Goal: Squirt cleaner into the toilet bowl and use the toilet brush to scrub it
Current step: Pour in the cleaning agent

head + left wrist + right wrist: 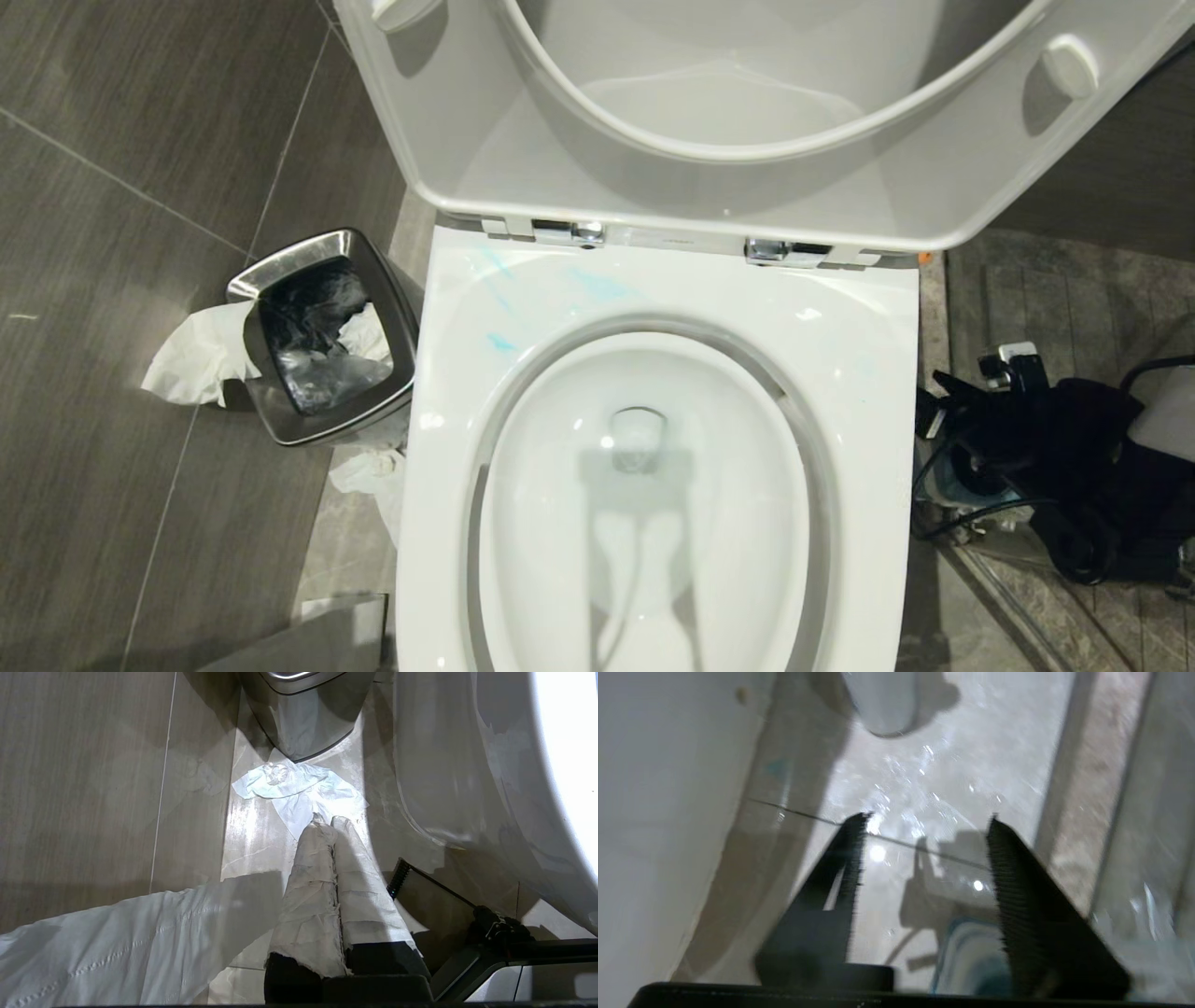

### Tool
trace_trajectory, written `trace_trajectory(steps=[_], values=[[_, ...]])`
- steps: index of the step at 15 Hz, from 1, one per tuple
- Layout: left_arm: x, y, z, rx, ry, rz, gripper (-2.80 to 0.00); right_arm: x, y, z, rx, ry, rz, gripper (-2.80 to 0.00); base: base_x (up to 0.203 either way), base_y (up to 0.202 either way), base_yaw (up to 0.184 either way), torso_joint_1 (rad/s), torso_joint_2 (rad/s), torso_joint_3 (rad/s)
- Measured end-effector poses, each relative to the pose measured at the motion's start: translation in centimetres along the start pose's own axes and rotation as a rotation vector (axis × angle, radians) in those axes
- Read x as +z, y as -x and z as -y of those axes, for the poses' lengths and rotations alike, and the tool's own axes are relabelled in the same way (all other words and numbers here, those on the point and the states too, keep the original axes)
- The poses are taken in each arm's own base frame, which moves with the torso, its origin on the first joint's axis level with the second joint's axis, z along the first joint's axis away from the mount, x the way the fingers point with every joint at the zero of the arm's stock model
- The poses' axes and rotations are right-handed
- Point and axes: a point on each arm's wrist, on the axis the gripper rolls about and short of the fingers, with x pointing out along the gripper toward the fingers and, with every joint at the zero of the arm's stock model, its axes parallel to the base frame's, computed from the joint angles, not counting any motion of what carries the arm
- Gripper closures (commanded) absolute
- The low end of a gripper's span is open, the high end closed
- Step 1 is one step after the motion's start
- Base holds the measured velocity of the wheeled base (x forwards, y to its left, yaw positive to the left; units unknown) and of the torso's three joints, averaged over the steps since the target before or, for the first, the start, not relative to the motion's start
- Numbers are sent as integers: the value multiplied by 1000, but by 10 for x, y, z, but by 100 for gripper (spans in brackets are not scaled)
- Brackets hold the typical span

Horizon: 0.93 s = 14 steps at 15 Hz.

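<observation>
Now, right gripper (pixel 924 858): jaws stood apart, empty — beside the toilet bowl (pixel 644 523).
Holder (pixel 971 956): about six o'clock, nearest this arm; brush unseen.
Left gripper (pixel 329 823): closed, parked.

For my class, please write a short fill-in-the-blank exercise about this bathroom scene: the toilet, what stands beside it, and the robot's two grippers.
1. The toilet lid is ____.
2. The smears on the toilet bowl rim are coloured ____.
3. The steel bin stands on the robot's ____ of the toilet.
4. The right gripper has its fingers ____, while the left gripper is shut.

Missing words: raised; blue; left; open
</observation>
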Motion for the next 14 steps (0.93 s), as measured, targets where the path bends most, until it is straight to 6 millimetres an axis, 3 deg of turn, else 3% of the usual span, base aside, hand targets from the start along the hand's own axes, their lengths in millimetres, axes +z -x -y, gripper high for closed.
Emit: trace_trajectory(steps=[8, 14], values=[[0, 0, 0, 0, 0, 0, 0, 8, -34, 4, 56, 96, 112, -280, 0, 0, 0, 0, 0, 0], [0, 0, 0, 0, 0, 0, 0, -4, -65, 8, 110, 143, 177, -280, 0, 0, 0, 0, 0, 0]])
